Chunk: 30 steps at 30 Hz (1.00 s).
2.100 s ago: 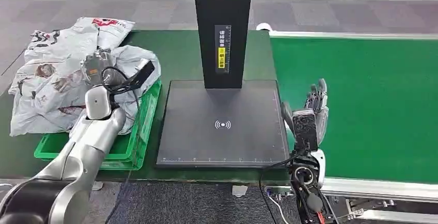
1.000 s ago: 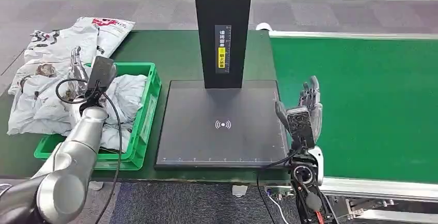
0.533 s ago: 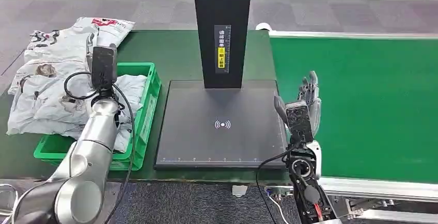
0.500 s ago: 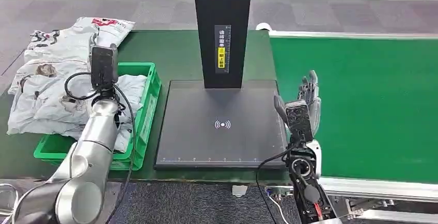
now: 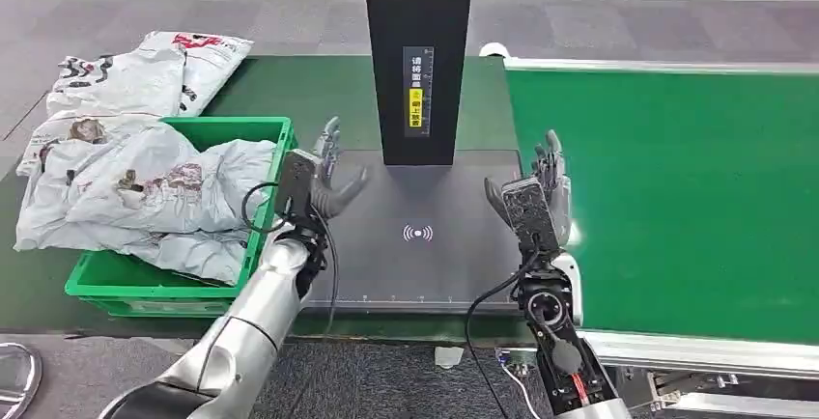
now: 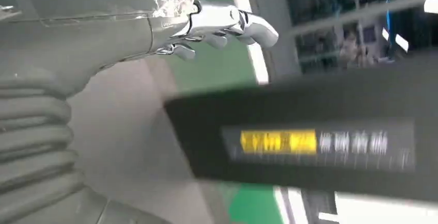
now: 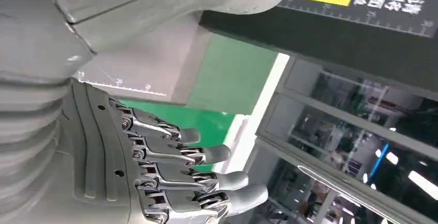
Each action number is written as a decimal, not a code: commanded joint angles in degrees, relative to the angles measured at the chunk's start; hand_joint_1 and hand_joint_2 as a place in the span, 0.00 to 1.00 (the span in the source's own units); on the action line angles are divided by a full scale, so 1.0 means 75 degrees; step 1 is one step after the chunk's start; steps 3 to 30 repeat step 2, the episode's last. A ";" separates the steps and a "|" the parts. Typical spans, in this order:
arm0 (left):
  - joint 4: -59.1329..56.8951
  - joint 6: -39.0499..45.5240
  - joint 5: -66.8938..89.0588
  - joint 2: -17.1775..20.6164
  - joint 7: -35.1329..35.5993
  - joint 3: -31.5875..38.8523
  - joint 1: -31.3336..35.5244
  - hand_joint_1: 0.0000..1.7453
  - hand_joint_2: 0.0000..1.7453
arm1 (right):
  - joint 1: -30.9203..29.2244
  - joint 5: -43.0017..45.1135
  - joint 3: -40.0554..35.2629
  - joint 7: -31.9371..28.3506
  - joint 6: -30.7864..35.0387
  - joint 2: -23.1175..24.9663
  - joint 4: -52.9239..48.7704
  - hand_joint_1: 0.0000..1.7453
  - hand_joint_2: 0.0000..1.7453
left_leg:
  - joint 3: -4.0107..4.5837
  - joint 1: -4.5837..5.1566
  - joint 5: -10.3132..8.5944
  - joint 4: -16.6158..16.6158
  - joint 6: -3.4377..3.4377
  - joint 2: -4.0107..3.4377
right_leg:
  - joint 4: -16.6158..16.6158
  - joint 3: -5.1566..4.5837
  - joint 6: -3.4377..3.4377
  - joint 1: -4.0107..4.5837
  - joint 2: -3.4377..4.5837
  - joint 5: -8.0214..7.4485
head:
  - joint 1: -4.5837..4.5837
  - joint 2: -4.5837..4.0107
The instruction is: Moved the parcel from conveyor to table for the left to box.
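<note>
The black pillar [image 5: 417, 57] rises from the rear of the scanner plate [image 5: 417, 265], blocking passage there; in front of the pillar the plate lies bare between both hands. Left of the pillar, a green crate [image 5: 241, 132] heaped with parcels [image 5: 155, 192] obstructs

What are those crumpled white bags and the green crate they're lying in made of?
The white bags look like thin plastic mailer film: they crease sharply, sag and shine faintly, with printed pictures on them. The green crate looks like rigid moulded plastic, judging by its even glossy colour and thick straight rim. Neither can be confirmed by sight alone.
</note>
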<state>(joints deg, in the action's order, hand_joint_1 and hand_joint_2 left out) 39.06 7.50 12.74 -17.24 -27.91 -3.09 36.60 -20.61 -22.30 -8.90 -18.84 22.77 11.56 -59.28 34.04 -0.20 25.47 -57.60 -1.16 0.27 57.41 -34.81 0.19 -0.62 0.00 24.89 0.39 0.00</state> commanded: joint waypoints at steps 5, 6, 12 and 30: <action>-0.0282 0.0932 0.0048 -0.0054 0.0014 -0.1082 -0.0047 0.00 1.00 | 0.0018 -0.0148 -0.0297 0.0128 0.0177 -0.0001 0.0458 0.00 1.00 | -0.0022 -0.0003 0.0002 0.0013 0.0001 -0.0004 | -0.0015 0.0021 0.0001 0.0004 0.0001 0.0000 | 0.0000 0.0000; -0.0282 0.0932 0.0048 -0.0054 0.0014 -0.1082 -0.0047 0.00 1.00 | 0.0018 -0.0148 -0.0297 0.0128 0.0177 -0.0001 0.0458 0.00 1.00 | -0.0022 -0.0003 0.0002 0.0013 0.0001 -0.0004 | -0.0015 0.0021 0.0001 0.0004 0.0001 0.0000 | 0.0000 0.0000; -0.0282 0.0932 0.0048 -0.0054 0.0014 -0.1082 -0.0047 0.00 1.00 | 0.0018 -0.0148 -0.0297 0.0128 0.0177 -0.0001 0.0458 0.00 1.00 | -0.0022 -0.0003 0.0002 0.0013 0.0001 -0.0004 | -0.0015 0.0021 0.0001 0.0004 0.0001 0.0000 | 0.0000 0.0000; -0.0282 0.0932 0.0048 -0.0054 0.0014 -0.1082 -0.0047 0.00 1.00 | 0.0018 -0.0148 -0.0297 0.0128 0.0177 -0.0001 0.0458 0.00 1.00 | -0.0022 -0.0003 0.0002 0.0013 0.0001 -0.0004 | -0.0015 0.0021 0.0001 0.0004 0.0001 0.0000 | 0.0000 0.0000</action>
